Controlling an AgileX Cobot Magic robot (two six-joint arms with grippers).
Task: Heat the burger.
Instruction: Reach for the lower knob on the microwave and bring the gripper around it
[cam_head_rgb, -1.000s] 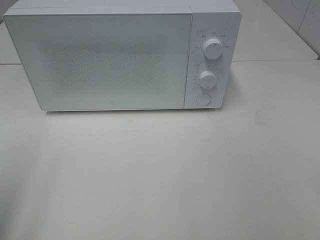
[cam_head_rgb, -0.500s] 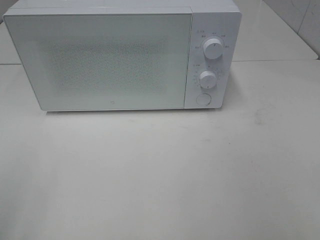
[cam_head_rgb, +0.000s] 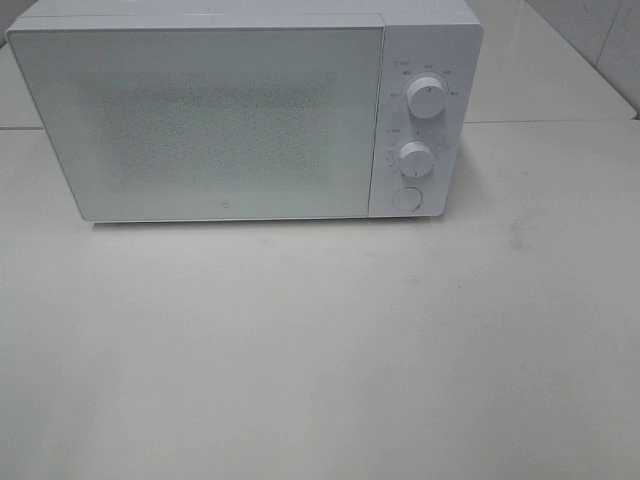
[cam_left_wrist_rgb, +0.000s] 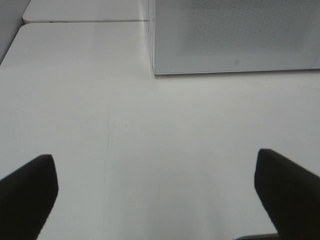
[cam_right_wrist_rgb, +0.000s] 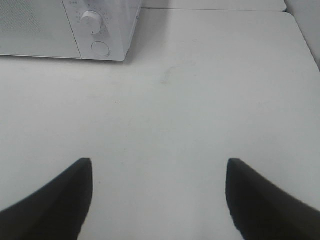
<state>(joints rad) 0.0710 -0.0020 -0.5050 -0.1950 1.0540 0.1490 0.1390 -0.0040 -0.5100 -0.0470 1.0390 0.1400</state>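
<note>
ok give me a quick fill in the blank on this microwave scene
1. The door of the microwave is ____.
2. Its panel shows ____ round knobs above a round button.
3. The left tool and the right tool both stand ____, holding nothing.
Missing words: closed; two; open.

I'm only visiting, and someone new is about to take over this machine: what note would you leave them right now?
Left gripper: jaws open, empty, over the table.
Right gripper: jaws open, empty.
Microwave: door shut. The burger is in no view; it may be inside, but the frosted door hides that.
Done: unclear.
Left: locate the burger, make sure it is inside, start the heating.
</note>
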